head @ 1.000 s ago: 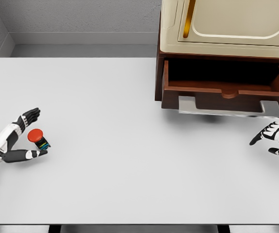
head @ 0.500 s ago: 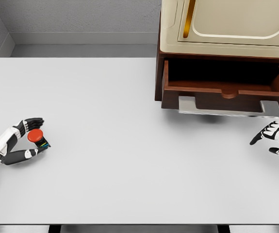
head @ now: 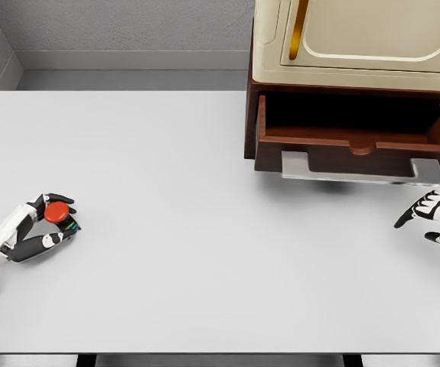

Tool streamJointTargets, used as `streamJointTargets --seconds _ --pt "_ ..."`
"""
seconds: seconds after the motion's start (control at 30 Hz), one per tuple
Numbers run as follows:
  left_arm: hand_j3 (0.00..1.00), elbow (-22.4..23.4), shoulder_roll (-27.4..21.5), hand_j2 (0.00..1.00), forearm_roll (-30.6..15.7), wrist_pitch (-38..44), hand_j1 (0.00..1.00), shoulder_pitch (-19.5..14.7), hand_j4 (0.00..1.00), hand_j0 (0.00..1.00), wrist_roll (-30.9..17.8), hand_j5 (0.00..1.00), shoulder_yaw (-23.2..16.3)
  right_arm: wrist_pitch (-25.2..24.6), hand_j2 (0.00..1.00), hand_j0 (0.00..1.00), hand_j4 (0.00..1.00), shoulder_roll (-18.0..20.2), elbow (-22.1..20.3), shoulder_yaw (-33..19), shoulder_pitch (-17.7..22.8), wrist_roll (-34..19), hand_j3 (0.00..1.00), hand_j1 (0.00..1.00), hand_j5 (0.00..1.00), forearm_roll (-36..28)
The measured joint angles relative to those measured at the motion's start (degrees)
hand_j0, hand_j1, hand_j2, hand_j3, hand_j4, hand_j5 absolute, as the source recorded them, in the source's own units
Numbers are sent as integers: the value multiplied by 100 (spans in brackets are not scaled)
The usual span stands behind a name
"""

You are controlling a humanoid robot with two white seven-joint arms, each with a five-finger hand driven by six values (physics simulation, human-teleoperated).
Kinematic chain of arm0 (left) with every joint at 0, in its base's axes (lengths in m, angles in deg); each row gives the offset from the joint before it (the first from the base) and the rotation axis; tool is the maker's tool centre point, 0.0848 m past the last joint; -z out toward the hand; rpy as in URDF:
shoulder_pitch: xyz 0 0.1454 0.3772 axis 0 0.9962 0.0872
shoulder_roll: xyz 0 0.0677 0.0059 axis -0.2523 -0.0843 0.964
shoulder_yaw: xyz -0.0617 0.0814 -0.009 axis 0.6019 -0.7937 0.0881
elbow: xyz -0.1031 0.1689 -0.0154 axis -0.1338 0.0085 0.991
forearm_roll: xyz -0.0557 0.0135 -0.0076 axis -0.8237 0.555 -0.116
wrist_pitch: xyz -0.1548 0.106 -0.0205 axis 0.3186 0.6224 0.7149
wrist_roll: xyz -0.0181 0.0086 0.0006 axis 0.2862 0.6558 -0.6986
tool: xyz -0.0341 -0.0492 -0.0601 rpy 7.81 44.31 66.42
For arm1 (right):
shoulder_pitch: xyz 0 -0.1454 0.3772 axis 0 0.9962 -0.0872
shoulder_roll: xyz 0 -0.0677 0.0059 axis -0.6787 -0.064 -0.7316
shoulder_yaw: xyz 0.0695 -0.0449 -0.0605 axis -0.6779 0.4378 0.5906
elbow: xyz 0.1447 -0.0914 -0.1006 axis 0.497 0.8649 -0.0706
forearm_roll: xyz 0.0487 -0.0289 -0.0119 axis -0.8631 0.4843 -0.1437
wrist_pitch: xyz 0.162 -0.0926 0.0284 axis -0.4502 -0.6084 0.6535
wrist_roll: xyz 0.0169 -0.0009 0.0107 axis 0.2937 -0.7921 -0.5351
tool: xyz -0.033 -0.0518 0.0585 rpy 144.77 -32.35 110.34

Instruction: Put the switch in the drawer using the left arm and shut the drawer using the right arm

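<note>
The switch (head: 59, 213), a small dark block with a round red button on top and a strip of coloured marks along its side, sits on the white table (head: 174, 229) near its left edge, well apart from the drawer. The left hand (head: 37, 226) is wrapped around it: the dark fingers (head: 57, 199) curl over the far side of the red cap while the thumb presses in from the near side, so the switch is pinched between them (whether it rests on the table surface or is slightly raised cannot be told from this angle). The white forearm comes in from the lower left corner. Far across the table, at the upper right, the wooden drawer (head: 357, 144) stands pulled open beneath a cream-coloured cabinet (head: 357, 42), its dark interior showing and a grey metal handle (head: 361, 173) along its front. Near the right edge, just below and beside the drawer's front corner, the right hand (head: 432, 215) hovers with its fingers loosely extended, holding nothing and not touching the handle.
</note>
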Motion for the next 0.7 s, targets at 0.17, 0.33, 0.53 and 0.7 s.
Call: streamJointTargets --seconds 0.17,0.33,0.53,0.7 --pt "22 -58 5 22 2 1 22 -70 22 22 -1 22 28 0 64 64 64 2 0 0 0 0 64 64 64 0" --pt "22 -242 4 22 5 29 22 -123 22 22 -1 22 36 0 64 64 64 2 0 0 0 0 64 64 64 0" --pt "22 -495 20 22 22 42 22 -220 22 22 -3 22 -3 0 64 64 64 2 0 0 0 0 64 64 64 0" --pt "22 -635 131 22 76 69 22 -325 22 22 -4 22 -17 0 64 64 64 2 -7 -3 0 -2 64 64 64 0"
